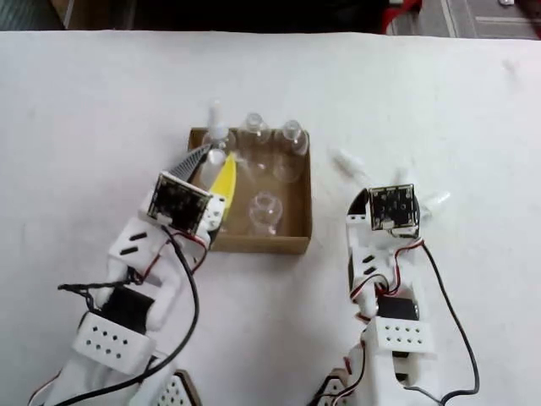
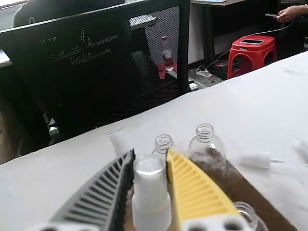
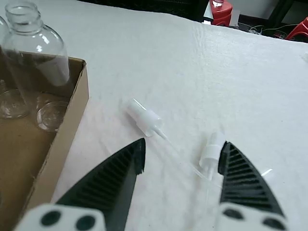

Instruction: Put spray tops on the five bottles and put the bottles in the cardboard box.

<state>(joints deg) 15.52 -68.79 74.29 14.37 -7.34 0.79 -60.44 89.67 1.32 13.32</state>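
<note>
Clear plastic bottle (image 1: pixel 213 169) (image 2: pixel 150 202), upright in the left part of the shallow brown cardboard box (image 1: pixel 300 244) (image 3: pixel 72 120), pinched at its upper part between the grey and yellow fingers of the left gripper (image 1: pixel 218 156) (image 2: pixel 149 156). Just beyond it, at the box's far-left corner, a white spray top (image 1: pixel 215 110) (image 2: pixel 118 142) stands up. Two more clear bottles with open necks stand along the far wall of the box, one toward the middle (image 1: pixel 254 127) (image 2: pixel 163 143) and one toward the far-right corner (image 1: pixel 292 131) (image 2: pixel 204 132). Another open-necked clear bottle (image 1: pixel 266 210) stands nearer, in the right half of the box.

Right of the box, three loose white spray tops with thin dip tubes lie on the white cloth-covered table (image 1: pixel 101 101): one near the box's far-right corner (image 1: pixel 351 162) (image 3: pixel 144 118), the other two farther right (image 1: pixel 435 201) (image 3: pixel 211 154).

Right gripper (image 3: pixel 183 147), black fingers spread wide, hangs over the cloth right of the box; one of the farther-right spray tops lies just beside one of its fingertips (image 3: pixel 226 149), and nothing is held.
</note>
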